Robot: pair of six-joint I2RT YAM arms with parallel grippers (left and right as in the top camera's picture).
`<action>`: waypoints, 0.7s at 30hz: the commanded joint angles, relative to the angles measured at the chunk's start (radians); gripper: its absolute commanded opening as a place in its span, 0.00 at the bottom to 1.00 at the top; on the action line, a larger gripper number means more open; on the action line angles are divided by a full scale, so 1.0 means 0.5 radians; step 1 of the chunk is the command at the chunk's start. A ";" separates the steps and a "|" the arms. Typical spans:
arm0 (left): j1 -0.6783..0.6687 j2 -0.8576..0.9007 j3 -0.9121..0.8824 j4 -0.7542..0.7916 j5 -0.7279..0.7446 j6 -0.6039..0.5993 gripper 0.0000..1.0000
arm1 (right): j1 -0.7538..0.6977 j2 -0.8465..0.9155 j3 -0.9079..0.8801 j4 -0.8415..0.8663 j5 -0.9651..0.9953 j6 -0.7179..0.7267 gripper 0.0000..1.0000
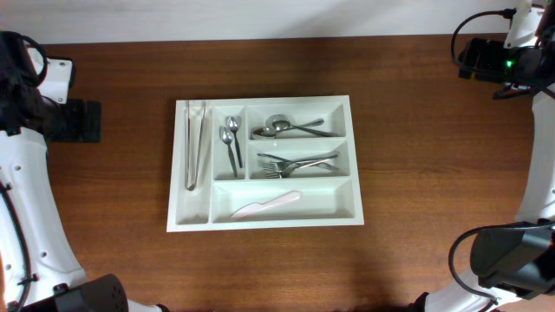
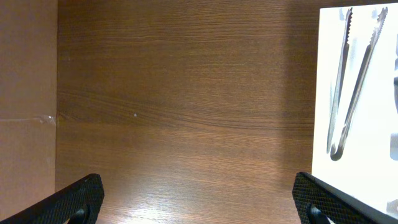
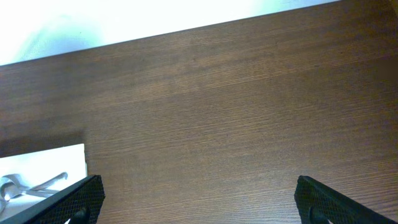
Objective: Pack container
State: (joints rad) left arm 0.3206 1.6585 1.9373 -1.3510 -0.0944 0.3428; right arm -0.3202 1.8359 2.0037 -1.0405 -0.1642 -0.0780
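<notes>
Left gripper [image 2: 196,186] and right gripper [image 3: 196,186] hang wide open, empty, with the large white rectangular plastic cutlery tray [image 1: 269,223] between them; I judge packing finished, parking next.

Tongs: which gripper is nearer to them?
Left. The left gripper is outside the container edge nearest the tongs; the right gripper is far past the opposite edge.

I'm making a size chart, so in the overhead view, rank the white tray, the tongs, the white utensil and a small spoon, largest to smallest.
1. white tray
2. tongs
3. white utensil, shorter than the tongs
4. small spoon; the two look alike
All lie in the tray, equally near the camera.
</notes>
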 commanded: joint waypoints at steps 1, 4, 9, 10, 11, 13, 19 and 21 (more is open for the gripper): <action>0.010 -0.027 0.024 -0.008 0.014 -0.033 0.99 | -0.002 0.011 -0.005 0.008 -0.024 0.017 0.99; 0.010 -0.027 0.024 -0.008 0.014 -0.033 0.99 | -0.002 0.011 -0.005 0.008 -0.024 0.017 0.99; 0.010 -0.027 0.024 -0.008 0.015 -0.033 0.99 | -0.002 0.011 -0.005 0.008 -0.024 0.017 0.98; 0.010 -0.027 0.024 -0.008 0.014 -0.033 0.99 | -0.002 0.011 -0.005 0.008 -0.024 0.017 0.99; 0.010 -0.027 0.024 -0.008 0.015 -0.033 0.99 | -0.002 0.011 -0.005 0.008 -0.024 0.017 0.99; 0.010 -0.027 0.024 -0.008 0.014 -0.033 0.99 | -0.002 0.011 -0.005 0.008 -0.024 0.017 0.98; 0.010 -0.027 0.024 -0.008 0.015 -0.033 0.99 | -0.002 0.011 -0.005 0.008 0.076 0.015 0.99; 0.010 -0.027 0.024 -0.008 0.015 -0.033 0.99 | -0.002 0.011 -0.005 0.008 0.082 0.016 0.99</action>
State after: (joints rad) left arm 0.3206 1.6585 1.9373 -1.3510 -0.0944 0.3397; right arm -0.3202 1.8359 2.0037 -1.0405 -0.1497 -0.0784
